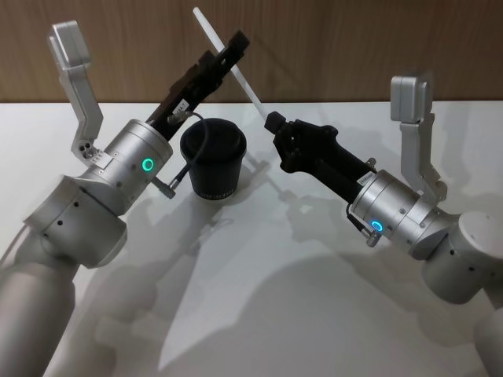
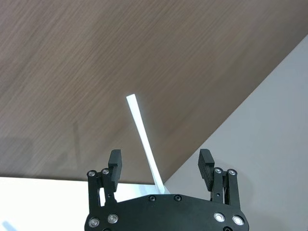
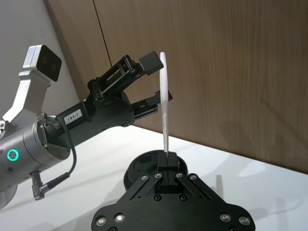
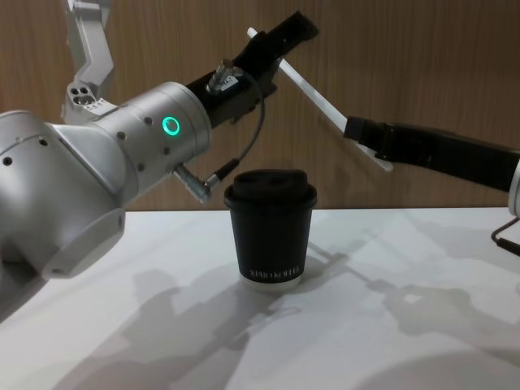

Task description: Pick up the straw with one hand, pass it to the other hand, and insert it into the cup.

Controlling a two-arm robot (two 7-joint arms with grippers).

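Observation:
The white straw (image 1: 250, 96) hangs slanted in the air above the table. My right gripper (image 1: 273, 122) is shut on its lower end, and in the right wrist view the straw (image 3: 165, 110) rises straight out of the closed fingertips (image 3: 167, 156). My left gripper (image 1: 229, 53) reaches up to the straw's upper half. The left wrist view shows it open (image 2: 160, 166), with the straw (image 2: 144, 139) running between the two fingers and touching neither. The black lidded cup (image 1: 212, 169) stands upright on the table below both grippers, seen from the side in the chest view (image 4: 270, 236).
The white table (image 1: 275, 298) spreads out in front of the cup. A brown wood wall (image 4: 422, 57) stands right behind it. A thin dark cable (image 4: 252, 138) loops from the left wrist just above the cup's lid.

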